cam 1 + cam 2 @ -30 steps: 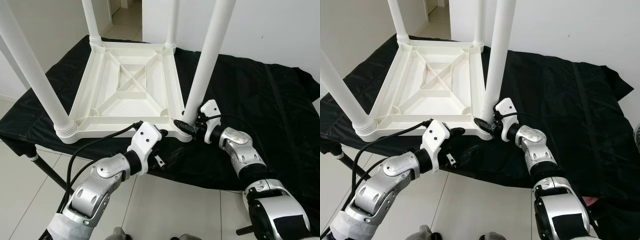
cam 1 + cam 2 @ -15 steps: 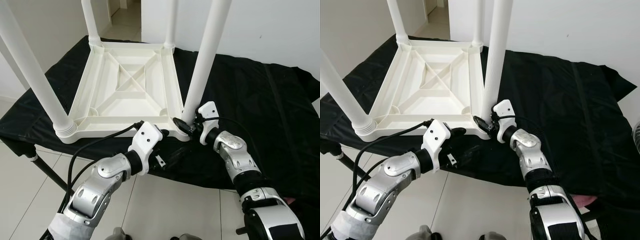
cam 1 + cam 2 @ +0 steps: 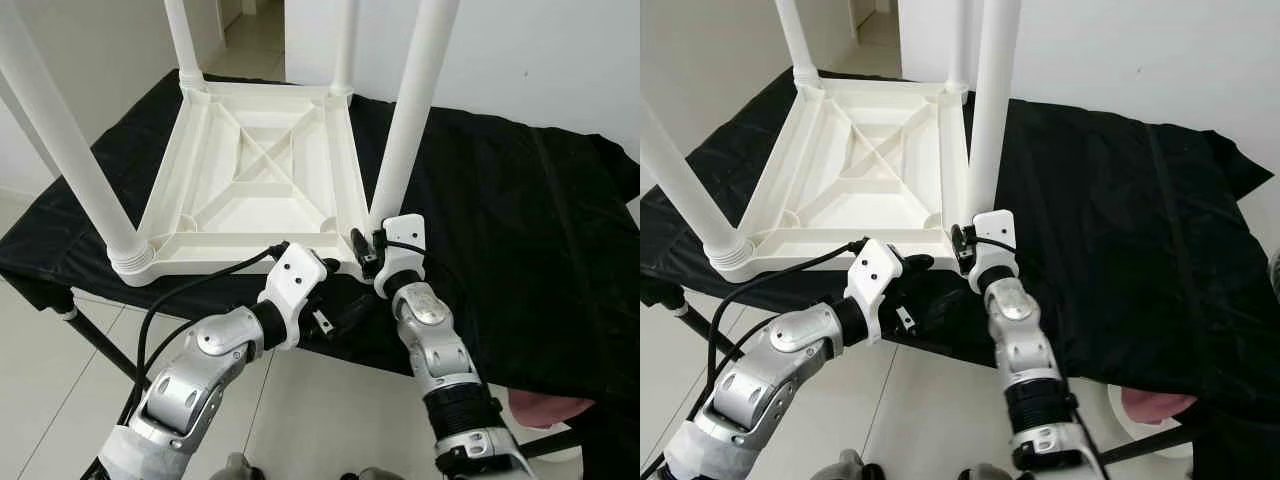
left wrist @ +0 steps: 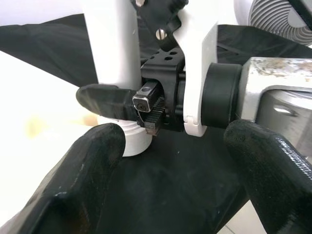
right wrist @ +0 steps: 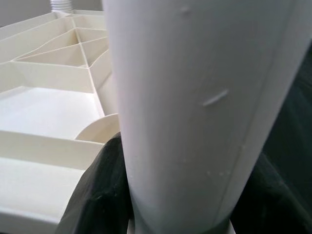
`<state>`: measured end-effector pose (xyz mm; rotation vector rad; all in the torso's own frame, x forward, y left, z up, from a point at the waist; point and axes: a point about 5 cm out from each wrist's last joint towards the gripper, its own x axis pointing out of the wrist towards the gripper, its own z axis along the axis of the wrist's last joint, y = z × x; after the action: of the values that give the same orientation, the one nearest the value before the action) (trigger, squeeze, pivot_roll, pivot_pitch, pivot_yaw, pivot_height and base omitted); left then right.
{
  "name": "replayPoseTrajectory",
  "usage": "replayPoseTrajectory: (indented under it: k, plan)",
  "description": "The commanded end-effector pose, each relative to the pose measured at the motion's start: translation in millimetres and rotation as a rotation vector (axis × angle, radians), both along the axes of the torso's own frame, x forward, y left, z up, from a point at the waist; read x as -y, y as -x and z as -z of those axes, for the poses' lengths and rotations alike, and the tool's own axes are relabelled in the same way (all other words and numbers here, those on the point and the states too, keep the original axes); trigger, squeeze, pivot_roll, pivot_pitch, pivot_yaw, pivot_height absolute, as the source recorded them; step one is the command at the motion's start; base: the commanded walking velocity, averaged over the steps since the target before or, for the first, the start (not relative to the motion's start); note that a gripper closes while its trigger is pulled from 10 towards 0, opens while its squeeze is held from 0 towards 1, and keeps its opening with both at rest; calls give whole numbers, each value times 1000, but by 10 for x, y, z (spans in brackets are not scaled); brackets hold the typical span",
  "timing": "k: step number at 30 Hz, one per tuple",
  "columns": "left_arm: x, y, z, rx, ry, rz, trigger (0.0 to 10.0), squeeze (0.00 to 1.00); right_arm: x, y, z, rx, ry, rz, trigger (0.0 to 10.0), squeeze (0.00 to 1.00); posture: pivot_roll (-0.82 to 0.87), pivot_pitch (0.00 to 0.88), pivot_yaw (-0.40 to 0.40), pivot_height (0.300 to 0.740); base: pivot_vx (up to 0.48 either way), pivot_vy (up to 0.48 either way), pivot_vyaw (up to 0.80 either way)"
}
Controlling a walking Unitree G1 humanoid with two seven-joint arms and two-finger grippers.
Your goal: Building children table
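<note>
A white plastic children's table (image 3: pixel 250 180) lies upside down on a black cloth, its four legs pointing up. My right gripper (image 3: pixel 366 250) is at the base of the near right leg (image 3: pixel 410 110), shut on it. In the right wrist view the leg (image 5: pixel 195 97) stands between the black fingers (image 5: pixel 100 195). My left gripper (image 3: pixel 335 305) hangs open just below the table's front edge, near that same corner. The left wrist view has its two fingers (image 4: pixel 92 170) spread wide, facing the right gripper and the leg's base (image 4: pixel 114 73).
The black cloth (image 3: pixel 520 220) covers a folding stand and spreads wide to the right. The near left leg (image 3: pixel 70 150) rises steeply at the left. Pale floor tiles (image 3: pixel 40 400) lie below. A pink thing (image 3: pixel 545 408) shows at the lower right.
My right arm has swung from the right side round to the front, its gripper staying at the leg's base. The left arm has kept still.
</note>
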<state>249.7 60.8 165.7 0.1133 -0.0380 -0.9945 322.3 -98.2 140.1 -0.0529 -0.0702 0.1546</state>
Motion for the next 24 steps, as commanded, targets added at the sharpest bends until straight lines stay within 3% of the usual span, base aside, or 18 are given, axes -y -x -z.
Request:
replayPoseTrajectory:
  k: [1, 6, 7, 12, 16, 17, 22, 24]
  plan:
    - [29, 8, 8, 0, -1, 13, 10000, 0, -47, 31, -50, 24, -3, 0, 10000, 0, -56, 38, -24, 740, 0, 0, 0]
    - [32, 9, 7, -1, 0, 15, 10000, 0, -60, 33, -76, 32, -16, -27, 10000, 0, -56, 38, -24, 740, 0, 0, 0]
    - [36, 8, 9, 0, -2, 16, 10000, 0, -46, 31, -82, 30, -13, -37, 10000, 1000, -62, 39, -25, 740, 0, 0, 0]
    - [24, 11, 8, 1, 0, 8, 10000, 0, 55, -14, -139, 17, -77, -125, 10000, 1000, -60, 46, -29, 740, 0, 0, 0]
    - [24, 16, 15, -3, 2, 5, 10000, 0, 153, -70, -179, 20, -67, -208, 10000, 1000, -62, 48, -28, 740, 0, 0, 0]
    - [16, 20, 21, -6, 2, 5, 10000, 0, 252, -106, -195, 9, -19, -292, 10000, 0, -66, 53, -24, 740, 0, 0, 0]
    - [-4, 16, 24, -7, 2, 4, 10000, 0, 337, -119, -219, 19, 53, -349, 10000, 0, -66, 55, -19, 740, 0, 0, 0]
    - [-25, 7, 15, -7, 1, 0, 10000, 0, 397, -136, -218, 24, 121, -442, 10000, 0, -67, 56, -15, 740, 0, 0, 0]
